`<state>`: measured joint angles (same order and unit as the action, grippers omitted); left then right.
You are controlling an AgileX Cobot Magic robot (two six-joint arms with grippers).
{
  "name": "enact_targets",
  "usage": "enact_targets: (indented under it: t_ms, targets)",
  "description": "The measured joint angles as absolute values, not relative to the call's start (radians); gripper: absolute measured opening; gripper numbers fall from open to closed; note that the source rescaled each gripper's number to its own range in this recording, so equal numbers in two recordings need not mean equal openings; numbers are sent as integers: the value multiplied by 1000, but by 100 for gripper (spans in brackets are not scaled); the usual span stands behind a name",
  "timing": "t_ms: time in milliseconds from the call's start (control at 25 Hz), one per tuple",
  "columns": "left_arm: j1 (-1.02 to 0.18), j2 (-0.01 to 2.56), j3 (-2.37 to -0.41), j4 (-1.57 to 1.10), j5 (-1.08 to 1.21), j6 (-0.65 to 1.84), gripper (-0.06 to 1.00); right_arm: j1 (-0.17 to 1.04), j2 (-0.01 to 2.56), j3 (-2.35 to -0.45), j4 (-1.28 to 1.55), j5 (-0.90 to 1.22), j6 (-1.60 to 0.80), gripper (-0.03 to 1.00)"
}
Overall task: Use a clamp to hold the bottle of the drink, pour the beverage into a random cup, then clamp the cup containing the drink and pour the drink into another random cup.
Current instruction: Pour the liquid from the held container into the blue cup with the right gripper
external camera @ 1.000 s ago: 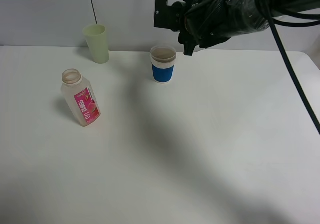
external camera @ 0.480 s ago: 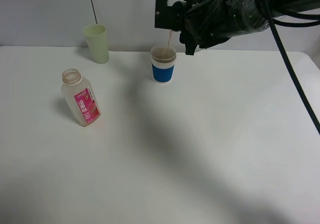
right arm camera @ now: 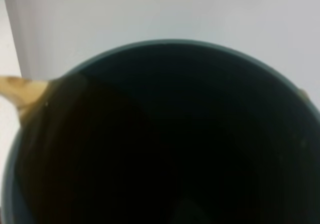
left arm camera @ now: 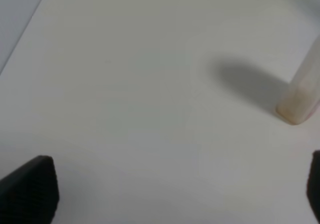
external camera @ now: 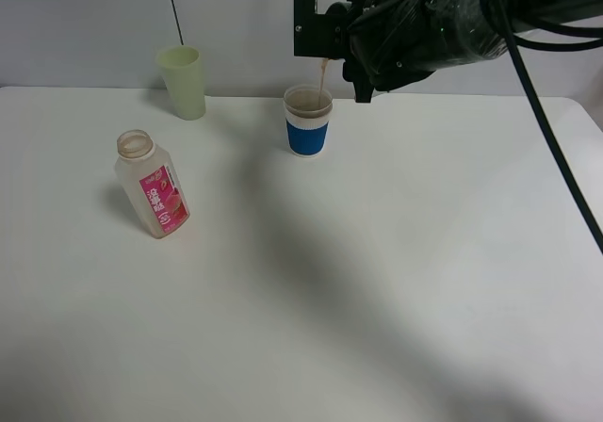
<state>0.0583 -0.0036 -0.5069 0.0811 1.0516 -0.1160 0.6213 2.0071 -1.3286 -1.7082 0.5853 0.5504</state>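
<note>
A thin brown stream of the beverage (external camera: 323,72) fell from the tipped teal cup (right arm camera: 165,134) into the white cup with a blue band (external camera: 307,121), which stood upright near the back of the white table (external camera: 377,271). In the right wrist view the teal cup's dark inside filled nearly the whole picture, with brown liquid spilling over its rim at one side. The right gripper (external camera: 350,40), at the end of a bulky black arm reaching in from the right, hung just above the banded cup. Its jaws were closed and its fingers were hidden in both views; the cup sat pressed right against the wrist camera, so the gripper appeared to hold it.

The clear bottle (external camera: 151,184) with the pink label stood well to the left, uncapped and leaning slightly. A pale green tumbler (external camera: 183,82) stood upright behind it by the wall.

The left gripper (left arm camera: 175,189) hovered over bare table, its black fingers (left arm camera: 30,189) spread fully apart and holding nothing, with the bottle's base nearby.
</note>
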Motion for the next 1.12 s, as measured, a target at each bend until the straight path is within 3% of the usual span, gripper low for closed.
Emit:
enact_targets:
  t_ms: [1120]
  targets:
    - [58, -4, -507, 81, 1052, -116, 100, 621, 2007, -1329, -1708, 582, 421, 0]
